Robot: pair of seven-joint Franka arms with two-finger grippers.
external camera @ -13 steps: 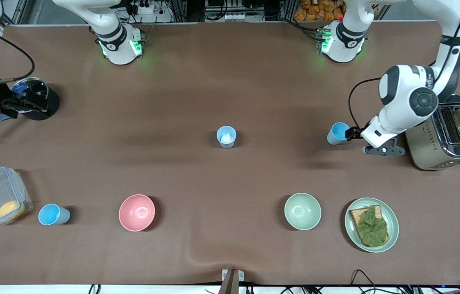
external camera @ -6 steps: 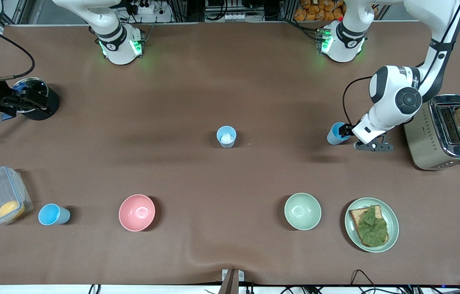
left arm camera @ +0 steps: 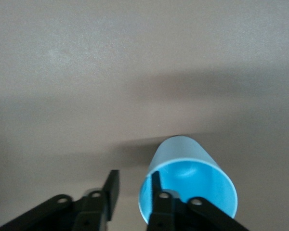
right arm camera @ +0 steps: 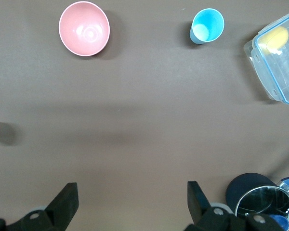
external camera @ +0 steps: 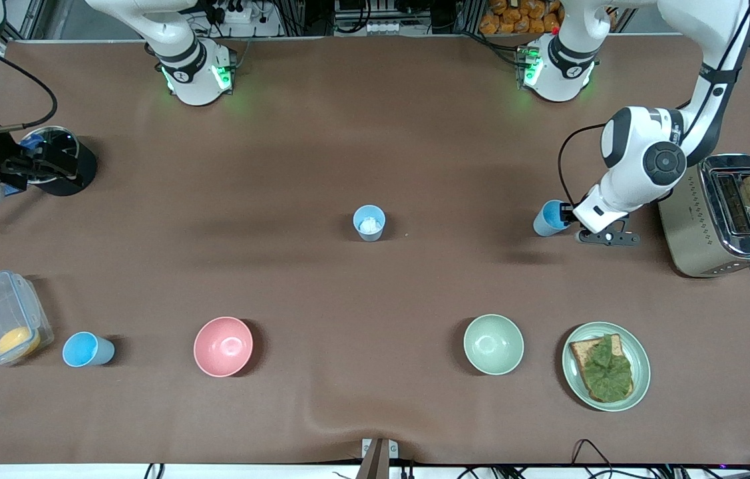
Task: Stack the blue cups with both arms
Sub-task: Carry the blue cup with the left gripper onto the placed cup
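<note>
I read the left gripper's fingers point(left arm camera: 113, 184) as closing and set astride the wall of the blue cup point(left arm camera: 197, 185), one inside the rim and one outside with a gap showing; I judge this to be the pinch position before lifting. On the front view this cup stands at 3 o'clock from the white-patched cup point(external camera: 369, 221), the stacking target, with the third cup point(external camera: 86, 350) at 8 o'clock. The right gripper point(right arm camera: 132, 192) waits spread open over bare table. I cannot confirm inner-finger contact, but the wrist view shows the cup's base end.
</note>
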